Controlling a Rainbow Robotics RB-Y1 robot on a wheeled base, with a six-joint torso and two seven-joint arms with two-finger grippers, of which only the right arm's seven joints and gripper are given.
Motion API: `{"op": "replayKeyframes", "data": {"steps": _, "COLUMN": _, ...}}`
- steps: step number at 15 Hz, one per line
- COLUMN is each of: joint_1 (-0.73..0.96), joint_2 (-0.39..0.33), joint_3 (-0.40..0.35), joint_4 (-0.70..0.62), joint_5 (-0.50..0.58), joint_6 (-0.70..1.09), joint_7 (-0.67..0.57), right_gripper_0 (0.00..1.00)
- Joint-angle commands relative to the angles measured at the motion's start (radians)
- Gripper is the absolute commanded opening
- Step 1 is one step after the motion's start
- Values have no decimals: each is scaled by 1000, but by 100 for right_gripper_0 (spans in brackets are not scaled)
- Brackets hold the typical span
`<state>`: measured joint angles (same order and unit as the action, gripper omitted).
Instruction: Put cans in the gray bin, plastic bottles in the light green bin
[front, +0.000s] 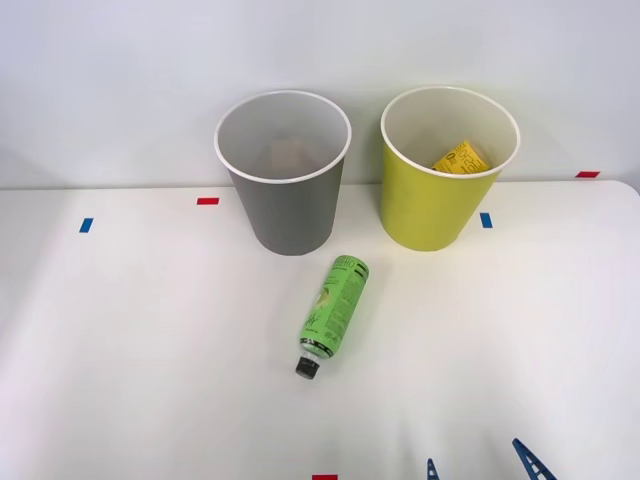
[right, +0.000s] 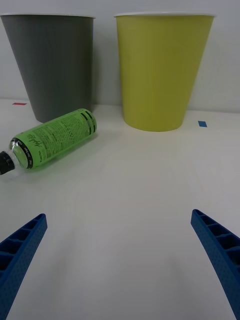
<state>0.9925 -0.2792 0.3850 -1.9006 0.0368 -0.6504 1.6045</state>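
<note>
A plastic bottle (front: 334, 308) (right: 52, 138) with a bright green label and a small black cap lies on its side on the white table, cap toward me, just in front of the two bins. The gray bin (front: 285, 200) (right: 54, 65) stands at the back, left of the light green bin (front: 440, 190) (right: 160, 70). A yellow item (front: 460, 158) lies inside the light green bin. My right gripper (front: 480, 466) (right: 117, 260) is open and holds nothing, at the table's near edge, to the right of the bottle and well short of it.
Small red tape marks (front: 208, 201) and blue tape marks (front: 86, 225) dot the table (front: 150, 350). A pale wall rises right behind the bins.
</note>
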Motion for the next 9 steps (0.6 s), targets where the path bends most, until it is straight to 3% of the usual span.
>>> {"op": "replayKeyframes", "data": {"steps": 1, "joint_1": 0, "joint_2": 0, "joint_3": 0, "joint_4": 0, "joint_5": 0, "joint_6": 0, "joint_7": 0, "right_gripper_0": 100}}
{"op": "replayKeyframes", "data": {"steps": 9, "joint_1": 0, "joint_2": 0, "joint_3": 0, "joint_4": 0, "joint_5": 0, "joint_6": 0, "joint_7": 0, "right_gripper_0": 100}}
